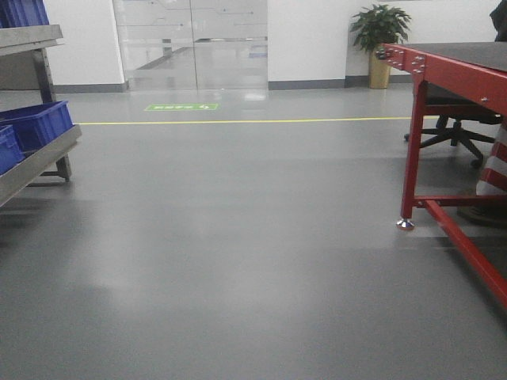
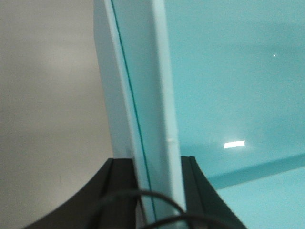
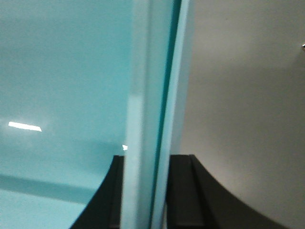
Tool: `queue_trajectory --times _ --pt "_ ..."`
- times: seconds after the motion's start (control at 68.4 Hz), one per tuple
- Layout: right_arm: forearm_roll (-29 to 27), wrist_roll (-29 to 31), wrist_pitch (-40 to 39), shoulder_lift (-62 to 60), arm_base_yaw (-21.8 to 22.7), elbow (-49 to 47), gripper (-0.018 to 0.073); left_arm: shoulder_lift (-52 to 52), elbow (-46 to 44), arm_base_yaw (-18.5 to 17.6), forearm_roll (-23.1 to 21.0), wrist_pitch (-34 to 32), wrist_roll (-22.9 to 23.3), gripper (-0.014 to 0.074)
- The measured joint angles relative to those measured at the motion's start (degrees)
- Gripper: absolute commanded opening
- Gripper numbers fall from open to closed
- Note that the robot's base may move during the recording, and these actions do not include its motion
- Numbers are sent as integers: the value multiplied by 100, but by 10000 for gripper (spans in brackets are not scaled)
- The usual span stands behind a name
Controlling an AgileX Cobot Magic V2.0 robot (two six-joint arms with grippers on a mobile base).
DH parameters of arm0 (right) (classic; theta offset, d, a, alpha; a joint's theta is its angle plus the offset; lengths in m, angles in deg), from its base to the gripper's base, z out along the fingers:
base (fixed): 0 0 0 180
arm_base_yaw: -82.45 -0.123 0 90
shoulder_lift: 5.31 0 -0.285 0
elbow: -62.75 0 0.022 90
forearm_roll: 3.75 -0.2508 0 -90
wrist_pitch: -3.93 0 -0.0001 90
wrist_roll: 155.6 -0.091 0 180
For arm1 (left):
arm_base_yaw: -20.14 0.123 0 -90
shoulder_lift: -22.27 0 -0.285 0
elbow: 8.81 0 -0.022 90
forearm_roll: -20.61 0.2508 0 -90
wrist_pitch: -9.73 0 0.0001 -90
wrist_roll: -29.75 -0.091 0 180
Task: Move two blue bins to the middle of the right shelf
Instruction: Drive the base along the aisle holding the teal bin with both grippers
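Pale aqua smooth-walled plastic bin (image 2: 228, 86): its upright rim is clamped between the black fingers of the left gripper (image 2: 157, 164), the interior lying to that gripper's right. A rim is likewise clamped by the right gripper (image 3: 148, 160), the interior lying to its left.

Rack (image 1: 38, 156) left — table (image 1: 463, 54) right, plant (image 1: 380, 28) behind
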Motion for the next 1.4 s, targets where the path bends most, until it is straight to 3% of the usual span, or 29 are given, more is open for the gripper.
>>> queue_trajectory --times 1.404 --pt "0 0 0 0 0 0 -155 0 0 0 0 0 0 -111"
